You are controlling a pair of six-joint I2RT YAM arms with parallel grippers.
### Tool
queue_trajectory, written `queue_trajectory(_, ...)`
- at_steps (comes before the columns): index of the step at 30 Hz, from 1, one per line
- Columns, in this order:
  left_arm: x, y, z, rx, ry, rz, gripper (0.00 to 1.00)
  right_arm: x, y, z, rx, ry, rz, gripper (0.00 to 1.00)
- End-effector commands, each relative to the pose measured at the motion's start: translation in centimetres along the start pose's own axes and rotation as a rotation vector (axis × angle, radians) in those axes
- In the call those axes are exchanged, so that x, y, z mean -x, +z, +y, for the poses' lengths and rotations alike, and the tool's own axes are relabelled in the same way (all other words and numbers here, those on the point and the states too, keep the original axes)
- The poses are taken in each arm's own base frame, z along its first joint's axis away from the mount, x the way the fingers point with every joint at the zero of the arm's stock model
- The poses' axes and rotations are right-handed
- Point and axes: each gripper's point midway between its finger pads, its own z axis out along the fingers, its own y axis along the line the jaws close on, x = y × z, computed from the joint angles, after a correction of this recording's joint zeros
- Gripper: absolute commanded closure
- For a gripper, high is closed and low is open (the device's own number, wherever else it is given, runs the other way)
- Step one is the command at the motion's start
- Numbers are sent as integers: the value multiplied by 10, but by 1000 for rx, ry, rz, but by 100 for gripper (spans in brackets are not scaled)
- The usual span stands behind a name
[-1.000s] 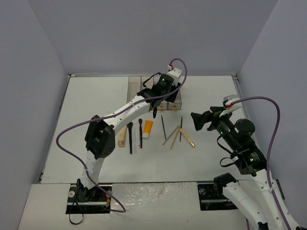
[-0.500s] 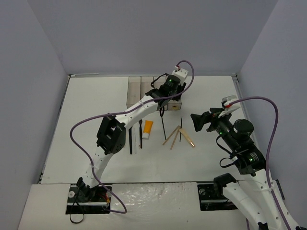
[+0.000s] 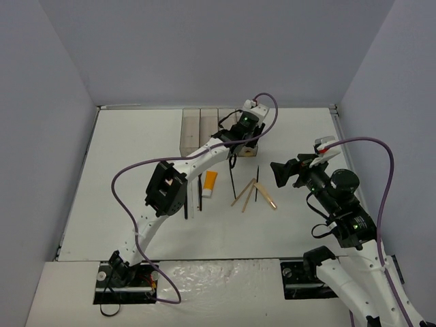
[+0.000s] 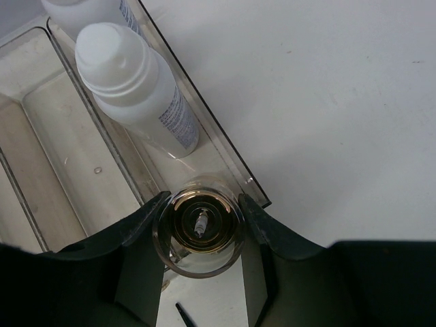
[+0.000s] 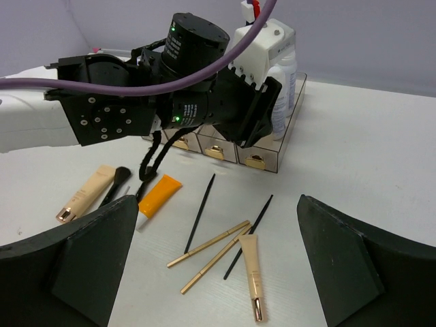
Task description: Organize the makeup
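The box (image 3: 192, 131) sits at the table's (image 3: 129, 191) 12 o'clock, with the left gripper (image 3: 235, 148) over its right end. An orange tube (image 3: 210, 182), pencils (image 3: 232, 180) and tan sticks (image 3: 244, 193) lie mid-table. The right gripper (image 3: 278, 172) hovers at 3 o'clock, jaws apart.

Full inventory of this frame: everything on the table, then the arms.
table: 1, white, under everything
organizer box: 1, clear smoky, far centre
white bottles: 2, white, in the box's right end
round clear item: 1, gold-rimmed, held at the box's near end
orange tube: 1, orange, in front of the box
beige tubes: 2, gold-capped, at either end of the spread
black pencils: 2, mid spread
tan sticks: 2, between the pencils
black brush: at least 1, by the left tube
left gripper: shut on the item
right gripper: open, right of the spread
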Motion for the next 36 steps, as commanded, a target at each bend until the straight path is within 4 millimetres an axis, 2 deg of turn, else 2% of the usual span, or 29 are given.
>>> queue_trajectory(1, 72, -21, 12, 13, -52, -174, 100, 13, 6, 4, 22, -9, -50, 0)
queue_trajectory(12, 55, -4, 19, -12, -102, -137, 97, 10, 7, 5, 24, -5, -41, 0)
queue_trajectory(16, 54, -4, 18, -23, -103, -132, 86, 9, 8, 4, 22, -3, -35, 0)
queue_trajectory(21, 50, -4, 18, -24, -109, -122, 79, 9, 8, 4, 21, -4, -37, 0)
queue_trajectory(36, 44, 3, 4, -53, -133, -117, 79, 6, 9, 4, 21, -1, -29, 0)
